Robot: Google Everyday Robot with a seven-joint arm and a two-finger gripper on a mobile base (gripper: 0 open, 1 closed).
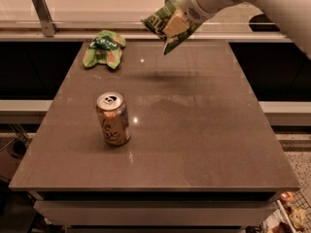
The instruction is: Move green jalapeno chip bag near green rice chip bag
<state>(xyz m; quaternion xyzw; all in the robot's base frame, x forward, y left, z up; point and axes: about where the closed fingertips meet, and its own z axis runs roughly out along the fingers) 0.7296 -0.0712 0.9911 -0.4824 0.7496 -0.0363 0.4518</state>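
Green and crumpled, the green jalapeno chip bag (158,19) hangs in the air over the far edge of a glossy brown table (194,144). It is pinched between the closed fingers of the robot's gripper (176,25), which reaches in from the upper right. The bag folds around the grip, white lettering showing on its dark-green face and one corner pointing down. Left of the gripper and lower, the green rice chip bag (103,49) lies wrinkled at the table's far left corner, well apart from the held bag. Below and left of the gripper, nearer the camera, a gold drink can (113,119) stands upright.
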